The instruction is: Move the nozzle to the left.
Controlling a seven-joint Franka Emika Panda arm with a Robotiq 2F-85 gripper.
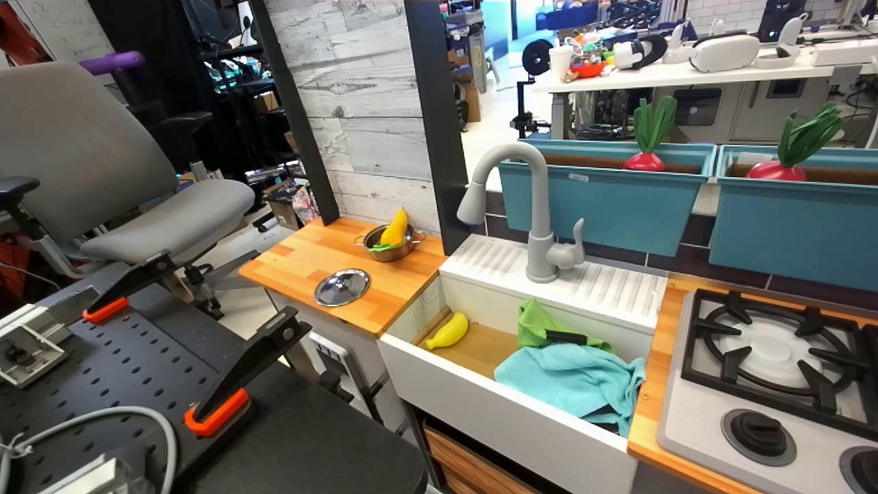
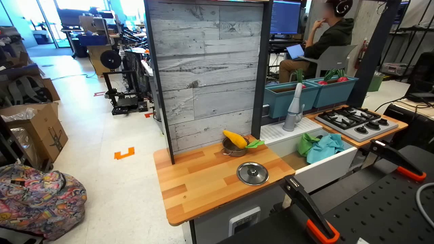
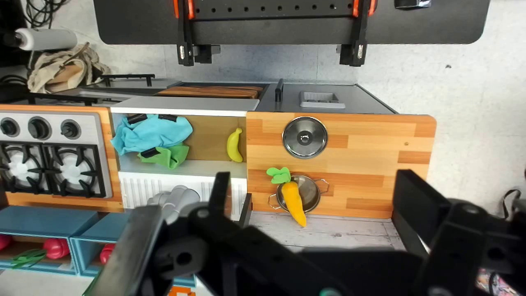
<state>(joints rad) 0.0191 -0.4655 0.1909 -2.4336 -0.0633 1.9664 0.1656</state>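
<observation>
The nozzle is a tall grey gooseneck spout on a vertical stem with a side lever. It stands on the white ledge behind the sink, and its spout end points to that view's left. It also shows in an exterior view, nearly end-on. In the wrist view the nozzle is seen from above, partly hidden by my left-hand finger. My gripper is open and empty, with its fingers wide apart. It hangs high above the wooden counter and nozzle, apart from both. The gripper is out of both exterior views.
A sink holds a yellow banana, a blue cloth and a green cloth. A metal pot with a yellow carrot and a lid lie on the counter. Planters, a dark post and a stove surround the nozzle.
</observation>
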